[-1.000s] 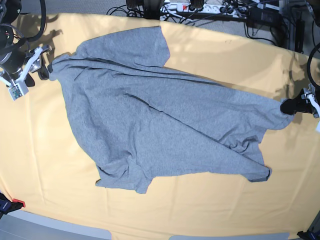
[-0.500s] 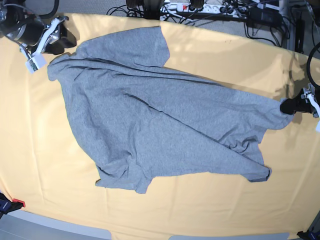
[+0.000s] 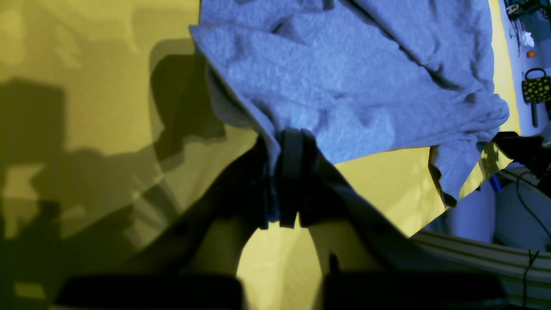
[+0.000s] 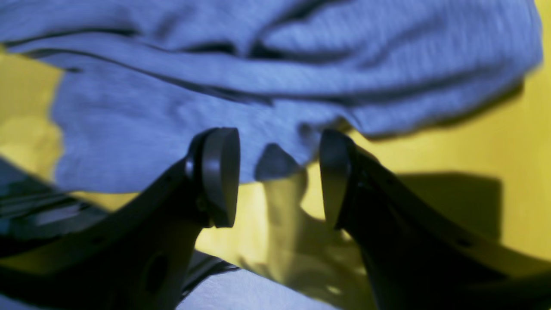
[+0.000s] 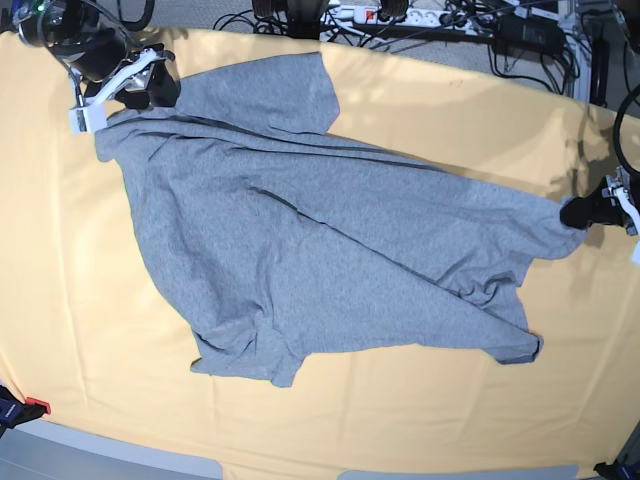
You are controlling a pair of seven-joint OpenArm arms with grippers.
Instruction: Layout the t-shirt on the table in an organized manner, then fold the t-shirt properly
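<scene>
The grey t-shirt (image 5: 320, 240) lies spread on a slant across the yellow table (image 5: 420, 420), plain side up, with long creases running through it. My left gripper (image 5: 578, 212) is at the shirt's right corner, shut on the fabric edge. In the left wrist view the cloth (image 3: 366, 86) is pinched between the jaws of the left gripper (image 3: 289, 150). My right gripper (image 5: 155, 90) hovers at the far left, by the shirt's upper corner beside the sleeve. In the right wrist view the right gripper (image 4: 277, 172) is open, with the shirt's edge (image 4: 258, 86) just ahead of its fingertips and nothing clamped.
Cables and a power strip (image 5: 400, 15) run along the floor beyond the table's far edge. A small red object (image 5: 35, 407) sits off the near left corner. A black dotted mug (image 3: 536, 88) shows past the table in the left wrist view.
My right arm has swung from the table's left side up to the far edge and in toward the shirt's upper left corner. The left gripper and the shirt have stayed put.
</scene>
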